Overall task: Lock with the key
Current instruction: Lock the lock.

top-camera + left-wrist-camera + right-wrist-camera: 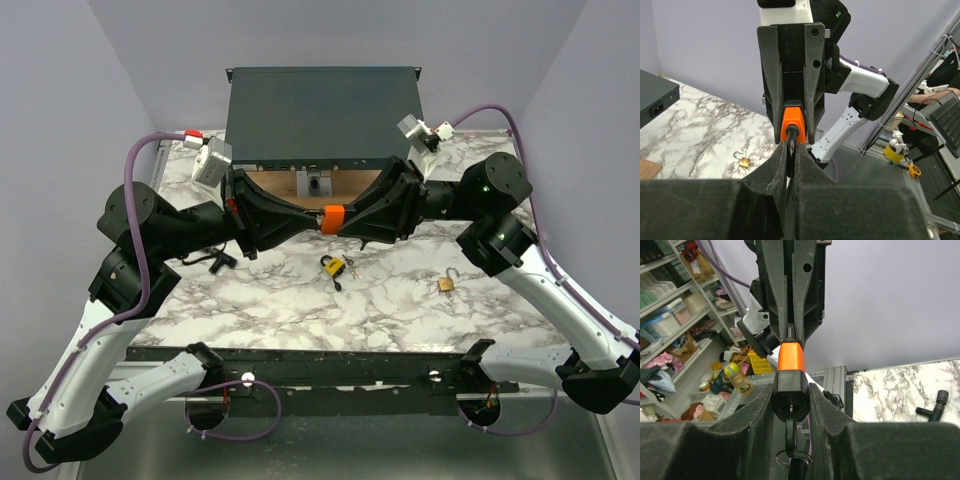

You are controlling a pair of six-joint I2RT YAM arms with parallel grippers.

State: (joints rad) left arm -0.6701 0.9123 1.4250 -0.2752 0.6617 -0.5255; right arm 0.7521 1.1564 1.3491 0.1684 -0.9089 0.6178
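The key [333,217] has a bright orange head and hangs in the air over the table's middle, held between both grippers. My right gripper [791,392] is shut on the black end of the orange head [790,362]. A ring with dark keys [792,457] hangs below it. My left gripper [790,150] is shut on the thin dark part at the key's other end [791,137], tip to tip with the right gripper [347,220]. The yellow-bodied padlock [332,266] lies on the marble below, apart from both grippers.
A small brass padlock [447,285] lies open at the right; it also shows in the left wrist view [744,161]. A black box [320,110] stands at the back, with a wooden board [280,183] before it. A black T-shaped tool [220,258] lies at the left.
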